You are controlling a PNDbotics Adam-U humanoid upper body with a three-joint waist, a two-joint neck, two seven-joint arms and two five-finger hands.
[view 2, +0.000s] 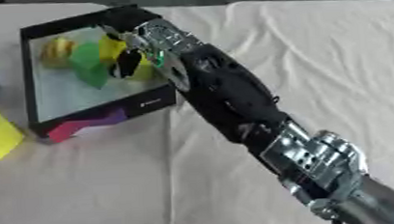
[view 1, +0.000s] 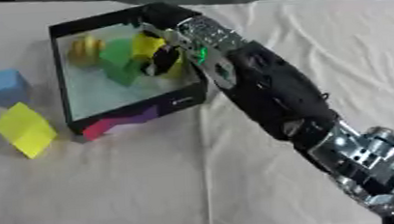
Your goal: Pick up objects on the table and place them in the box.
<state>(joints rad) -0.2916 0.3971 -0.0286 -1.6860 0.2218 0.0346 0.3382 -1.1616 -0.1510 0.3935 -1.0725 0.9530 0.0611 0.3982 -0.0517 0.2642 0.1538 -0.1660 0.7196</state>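
- Over the black-walled open box [view 1: 63, 72] at the far left of the cloth-covered table [view 1: 238, 189], the right hand [view 1: 165, 57] reaches in from the lower right; its dark fingers [view 1: 159, 61] appear curled around a yellow piece [view 1: 147, 45], but blur keeps me from saying how far they are closed.
- Already in the box lie a green block [view 1: 117, 60] and a yellow rounded object [view 1: 85, 49], crowded just beside the hand. Letting go here could drop the yellow piece onto them, so that it rolls or ends up propped against the wall.
- The forearm [view 1: 267, 91] crosses above the box's near right corner. Drawing back low could catch that wall and drag the light box across the cloth.
- A pink-and-purple design is printed on the box's front wall.
- A blue cube [view 1: 6, 85] and a yellow cube [view 1: 24, 129] wait on the table left of the box, well apart from the hand, so reaching them means crossing over the box.
- The left hand is out of sight.
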